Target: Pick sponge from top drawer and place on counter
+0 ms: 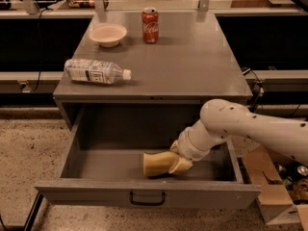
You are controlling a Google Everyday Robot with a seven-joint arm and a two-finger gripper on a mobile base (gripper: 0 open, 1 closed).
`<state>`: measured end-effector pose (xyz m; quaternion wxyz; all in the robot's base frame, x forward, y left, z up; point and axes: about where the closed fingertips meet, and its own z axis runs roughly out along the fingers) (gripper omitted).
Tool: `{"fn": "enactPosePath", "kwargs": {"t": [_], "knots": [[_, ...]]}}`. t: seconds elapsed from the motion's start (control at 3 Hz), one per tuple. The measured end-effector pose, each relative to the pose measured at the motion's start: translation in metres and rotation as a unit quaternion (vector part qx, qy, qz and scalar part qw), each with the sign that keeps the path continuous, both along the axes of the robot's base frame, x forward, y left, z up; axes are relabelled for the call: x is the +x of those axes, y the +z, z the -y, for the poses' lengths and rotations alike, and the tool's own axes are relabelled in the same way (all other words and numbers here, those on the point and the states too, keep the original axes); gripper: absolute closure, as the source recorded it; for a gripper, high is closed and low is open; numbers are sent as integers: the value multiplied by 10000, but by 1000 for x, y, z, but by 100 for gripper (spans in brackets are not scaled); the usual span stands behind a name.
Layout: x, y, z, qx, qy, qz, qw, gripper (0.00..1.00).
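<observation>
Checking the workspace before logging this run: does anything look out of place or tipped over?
Only the water bottle: it lies on its side on the counter, near its left edge. The can stands upright. The gripper is in the open drawer, at the sponge.

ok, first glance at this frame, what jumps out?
The white arm comes in from the right into the open drawer, with its gripper at the right end of the sponge, low in the drawer and near its front. On the counter above, a bottle lies on its side near the left front edge. A bowl and a red can stand at the back.
</observation>
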<state>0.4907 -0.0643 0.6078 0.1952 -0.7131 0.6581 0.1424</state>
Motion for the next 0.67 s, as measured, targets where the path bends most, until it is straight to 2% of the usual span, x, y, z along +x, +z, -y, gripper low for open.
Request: {"fn": "enactPosePath", "kwargs": {"t": [0.33,0.67], "knots": [[4,20,0,415,26,-9,9991,95],[5,51,7,1081,73,-28,9941,100]]}}
